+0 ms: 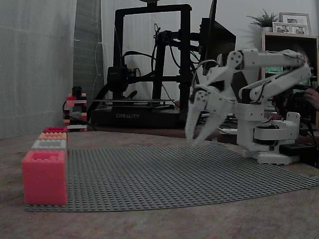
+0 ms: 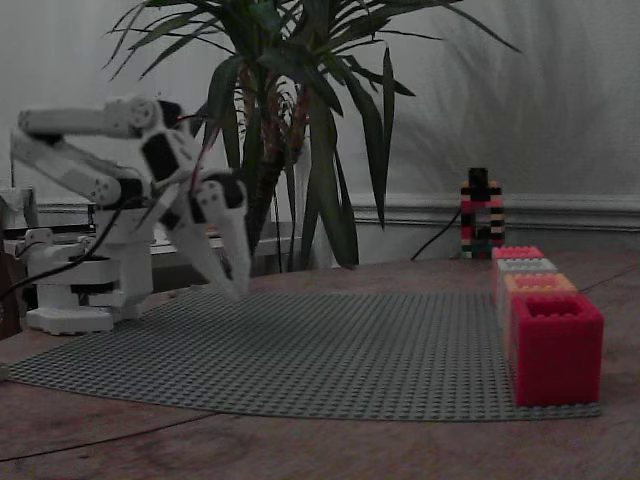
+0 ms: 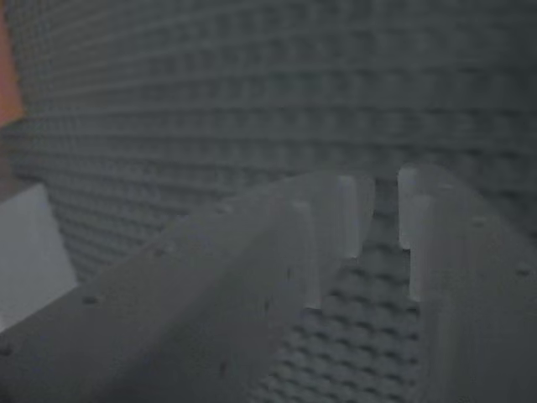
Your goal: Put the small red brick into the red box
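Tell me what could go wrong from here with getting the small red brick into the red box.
The pincer hangs open over the grey baseplate with nothing between its fingers, so it may travel on empty. The red box stands right beside the orange box in a tight row, and the light is dim, so a drop could land in the wrong one.

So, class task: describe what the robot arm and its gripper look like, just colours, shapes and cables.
The white plastic arm has blocky segments with black motor housings at the joints and thin dark cables along it. Its gripper has two long, tapering white fingers.
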